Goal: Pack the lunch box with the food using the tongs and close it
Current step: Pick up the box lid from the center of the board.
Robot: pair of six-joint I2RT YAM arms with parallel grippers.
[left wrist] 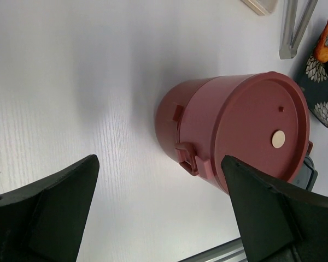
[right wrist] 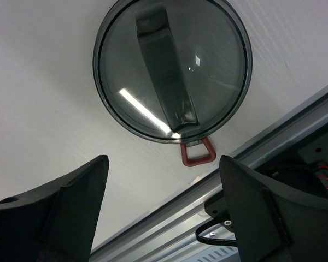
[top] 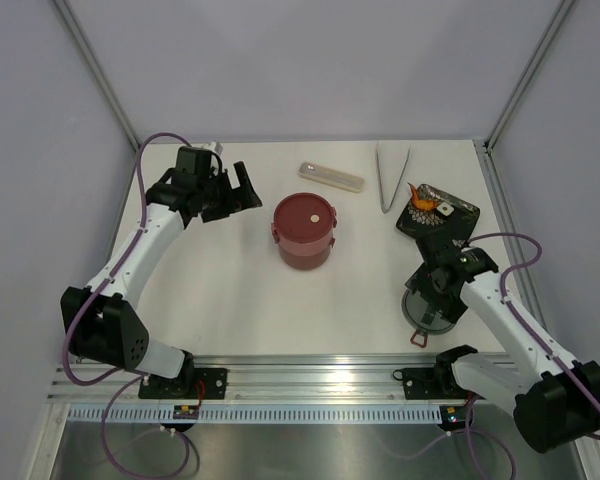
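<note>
Both hands gape wide, empty: left hand (top: 242, 190) near lunch box (top: 304, 232), right hand (right wrist: 163, 164) over grey lid (right wrist: 172, 71).

Lunch box (top: 304, 231) stacked upright mid-table, maroon disc lid on. Grey top lid (right wrist: 172, 71) flat, near edge. Tongs (top: 391, 175), food (top: 427, 203) far right.

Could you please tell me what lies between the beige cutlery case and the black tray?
The silver tongs lie between the beige cutlery case and the black tray, joined end nearest the robot; the top view shows this.
</note>
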